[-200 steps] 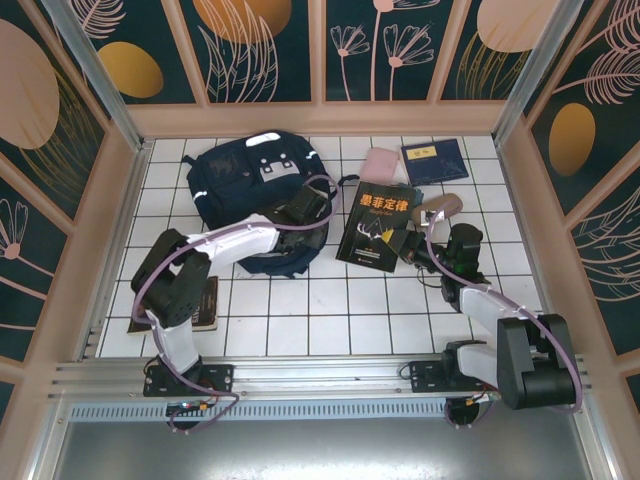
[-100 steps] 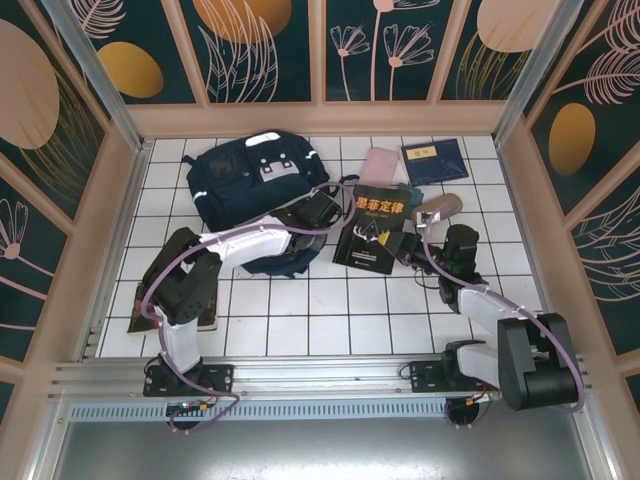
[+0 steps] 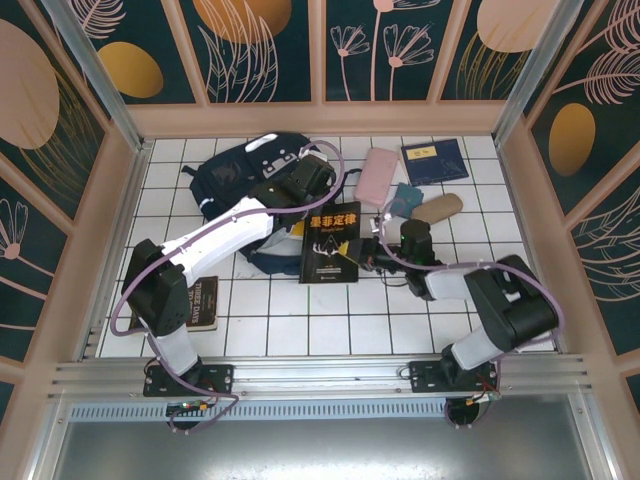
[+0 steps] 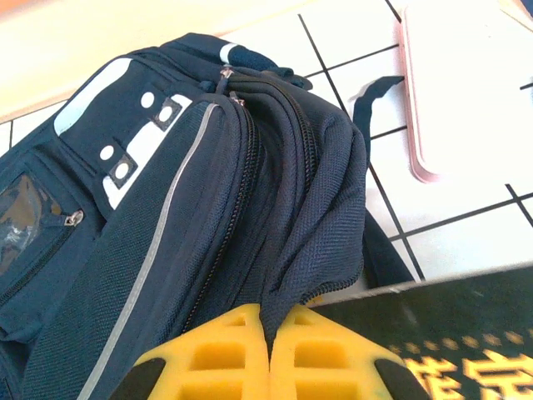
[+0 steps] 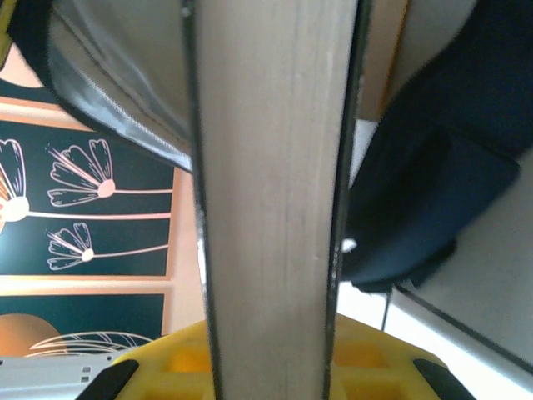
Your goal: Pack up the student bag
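The student bag (image 3: pixel 235 175) was found at the upper left of the tabletop (image 3: pixel 330 330), its flap edge pinched by the left hand (image 4: pixel 269 325), and the black book (image 3: pixel 333 240), gripped by the right hand (image 3: pixel 378 255), was held just right of that flap, long side up the frame.

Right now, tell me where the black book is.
In the top view, the black book lies mid-table, right of the student bag, its right edge clamped in the right gripper.
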`<action>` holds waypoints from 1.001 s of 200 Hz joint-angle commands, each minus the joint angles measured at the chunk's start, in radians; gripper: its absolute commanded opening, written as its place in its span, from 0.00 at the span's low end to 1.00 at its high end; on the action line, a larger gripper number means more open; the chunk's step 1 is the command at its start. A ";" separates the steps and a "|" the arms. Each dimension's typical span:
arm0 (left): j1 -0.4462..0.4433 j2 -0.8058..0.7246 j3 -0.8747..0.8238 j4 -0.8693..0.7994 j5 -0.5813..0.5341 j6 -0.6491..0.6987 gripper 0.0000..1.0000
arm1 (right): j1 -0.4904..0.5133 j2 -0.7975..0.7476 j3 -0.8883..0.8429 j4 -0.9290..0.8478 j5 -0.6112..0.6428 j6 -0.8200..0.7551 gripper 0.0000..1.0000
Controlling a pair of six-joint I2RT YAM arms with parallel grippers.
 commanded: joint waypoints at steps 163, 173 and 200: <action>-0.007 -0.169 -0.073 0.127 0.158 0.004 0.00 | 0.160 0.626 0.861 -0.233 0.208 -0.036 0.58; -0.004 -0.167 -0.076 0.125 0.146 0.003 0.00 | 0.151 0.583 0.816 -0.243 0.222 -0.056 0.63; 0.013 -0.166 -0.086 0.127 0.137 -0.009 0.00 | 0.123 0.476 0.689 -0.234 0.234 -0.077 0.69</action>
